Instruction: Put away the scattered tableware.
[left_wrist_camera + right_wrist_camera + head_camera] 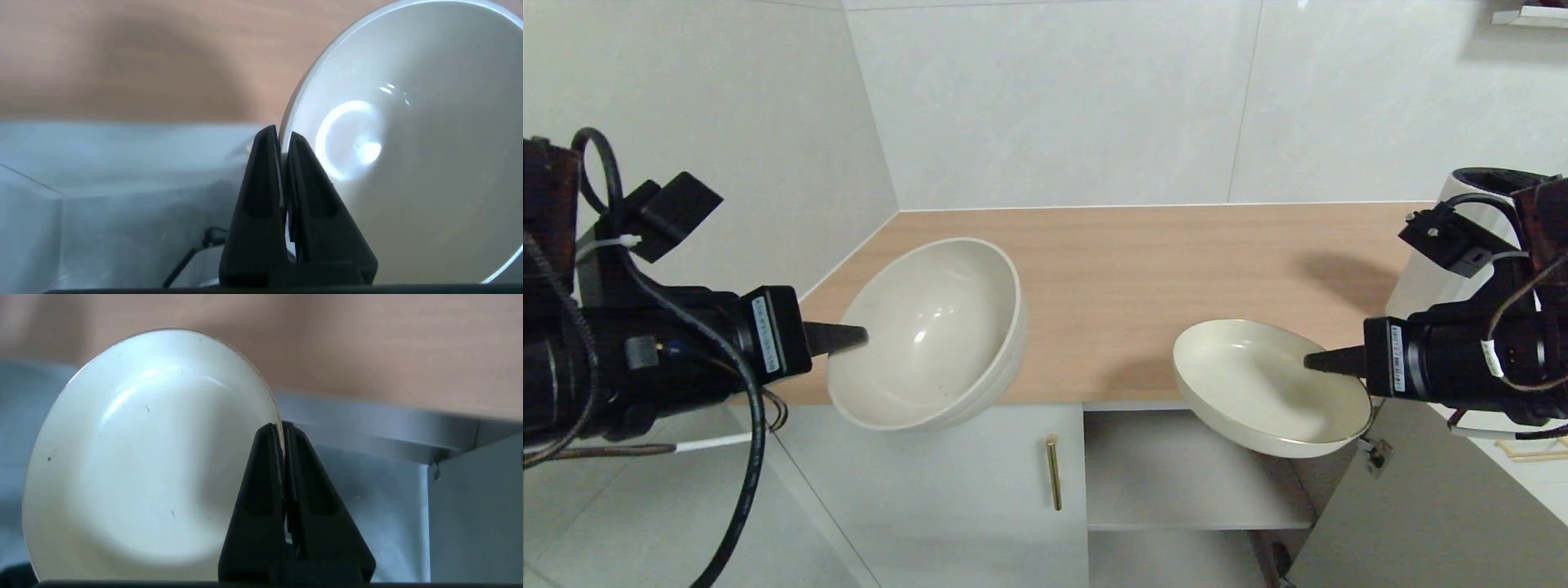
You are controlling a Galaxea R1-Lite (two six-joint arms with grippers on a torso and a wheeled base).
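My left gripper is shut on the rim of a large cream bowl, held tilted in the air over the front left edge of the wooden counter. In the left wrist view the gripper pinches the bowl at its rim. My right gripper is shut on the rim of a shallow cream plate, held tilted above the open cabinet. In the right wrist view the gripper clamps the plate at its edge.
Below the counter an open cabinet shows a grey shelf, its door swung out to the right. A closed door with a brass handle is to its left. A white appliance stands at the counter's right end. Tiled walls close the back and left.
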